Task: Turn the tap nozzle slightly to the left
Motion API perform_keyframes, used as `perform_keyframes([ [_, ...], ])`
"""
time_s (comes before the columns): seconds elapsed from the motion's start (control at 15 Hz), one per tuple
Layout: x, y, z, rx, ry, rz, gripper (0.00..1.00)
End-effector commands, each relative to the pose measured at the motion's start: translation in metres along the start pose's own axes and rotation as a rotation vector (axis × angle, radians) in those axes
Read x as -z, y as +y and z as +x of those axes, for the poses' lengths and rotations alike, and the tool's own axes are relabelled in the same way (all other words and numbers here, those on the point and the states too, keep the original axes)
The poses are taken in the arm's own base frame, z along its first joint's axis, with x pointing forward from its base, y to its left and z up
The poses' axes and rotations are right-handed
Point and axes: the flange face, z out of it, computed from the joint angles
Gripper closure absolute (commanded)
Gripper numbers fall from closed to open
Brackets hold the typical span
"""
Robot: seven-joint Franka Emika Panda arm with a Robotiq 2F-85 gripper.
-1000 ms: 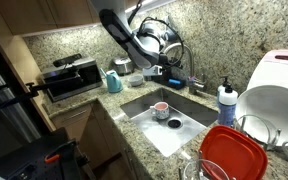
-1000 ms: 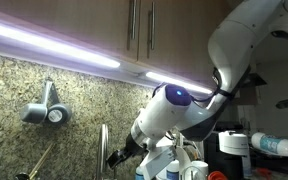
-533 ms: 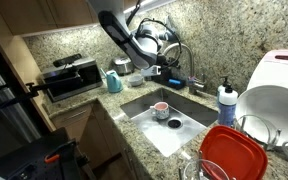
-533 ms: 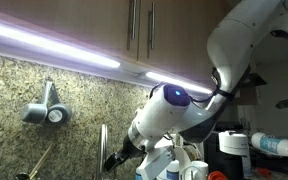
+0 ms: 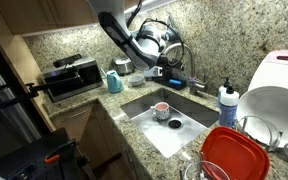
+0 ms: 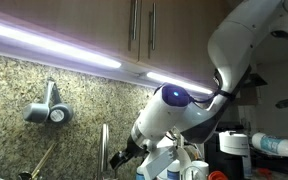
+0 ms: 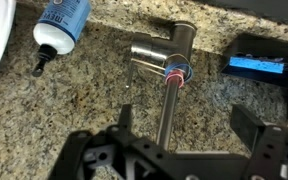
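Note:
The tap nozzle [image 7: 165,112] is a thin shiny silver spout. In the wrist view it runs from its base [image 7: 176,62], which has a red and blue ring, down between my fingers. My gripper [image 7: 185,118] is open and straddles the spout. The spout lies close to the left finger [image 7: 124,118] and well apart from the right finger [image 7: 249,125]; I see no contact. In an exterior view the gripper [image 5: 156,72] hangs at the faucet arch [image 5: 187,52] behind the sink [image 5: 189,120]. In an exterior view the gripper [image 6: 119,157] shows dark under the white arm.
A white soap bottle with a blue label [image 7: 62,22] stands on the granite counter; it also shows by the sink [image 5: 227,100]. A black and blue object [image 7: 259,62] sits right of the tap base. A red lid [image 5: 230,155], a teal jug [image 5: 114,80] and a black appliance [image 5: 69,78] surround the sink.
The gripper has shifted only slightly near the tap; the spout and other things look unmoved.

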Motion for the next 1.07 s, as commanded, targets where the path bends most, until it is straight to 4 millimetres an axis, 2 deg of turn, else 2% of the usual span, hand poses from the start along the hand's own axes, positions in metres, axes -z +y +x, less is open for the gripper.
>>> perform_keyframes([
  [0.0, -0.007, 0.06, -0.003, -0.043, 0.006, -0.081, 0.0],
  [0.27, -0.021, 0.113, -0.015, -0.078, -0.016, -0.152, 0.0],
  [0.47, -0.025, 0.143, -0.028, -0.1, -0.048, -0.186, 0.0],
  [0.67, -0.016, 0.15, -0.05, -0.089, -0.091, -0.186, 0.0],
  [1.0, 0.017, 0.14, -0.098, -0.015, -0.19, -0.13, 0.0],
])
